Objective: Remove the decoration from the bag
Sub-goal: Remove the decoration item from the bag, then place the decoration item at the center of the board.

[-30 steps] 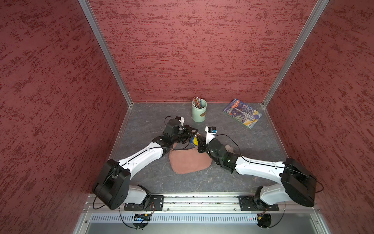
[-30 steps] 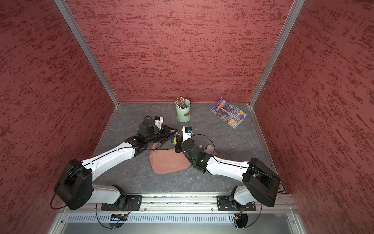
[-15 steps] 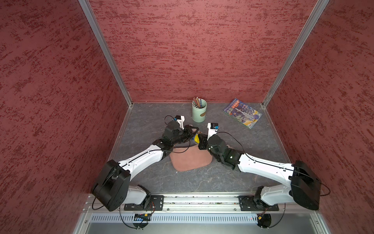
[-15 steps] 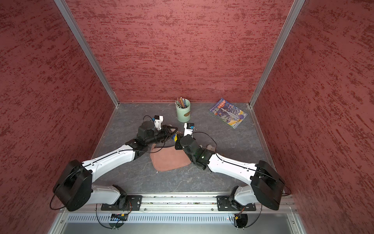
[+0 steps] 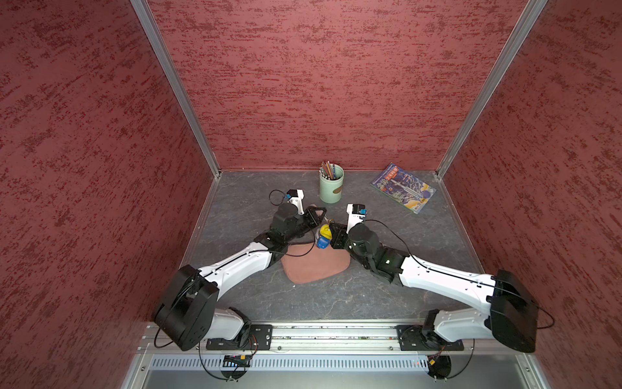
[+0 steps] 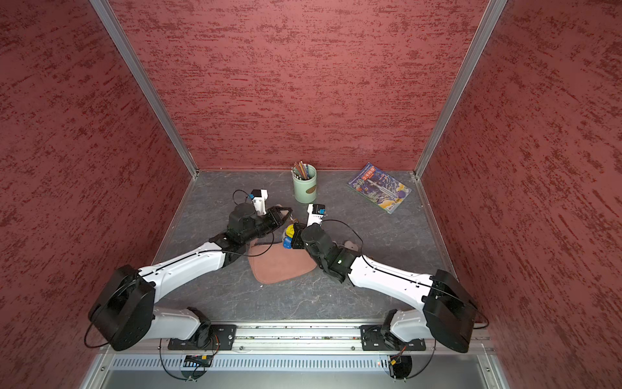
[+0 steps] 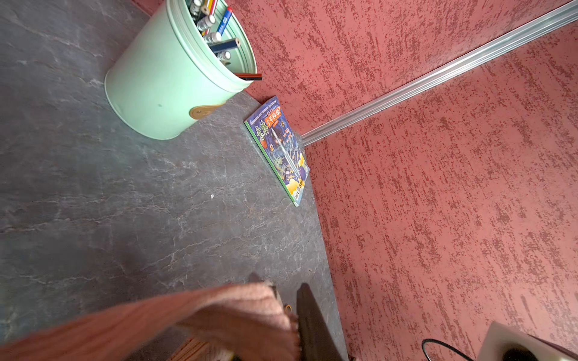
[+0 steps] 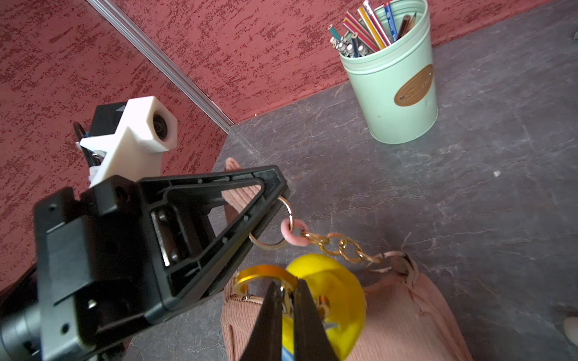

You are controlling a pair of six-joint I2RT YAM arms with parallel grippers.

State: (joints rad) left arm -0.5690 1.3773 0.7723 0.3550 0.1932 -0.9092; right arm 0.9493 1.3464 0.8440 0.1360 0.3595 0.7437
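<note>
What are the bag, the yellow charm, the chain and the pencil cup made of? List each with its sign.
The bag: soft pink cloth, finely ribbed and matte, like corduroy.
The charm: smooth yellow plastic or rubber, faint sheen.
The chain: gold-coloured metal, glinting links.
The cup: probably painted tin, mint, satin coat, beaded rim.

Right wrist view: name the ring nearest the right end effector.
The orange ring, at the right end effector; the silver split ring is by the left end effector.
</note>
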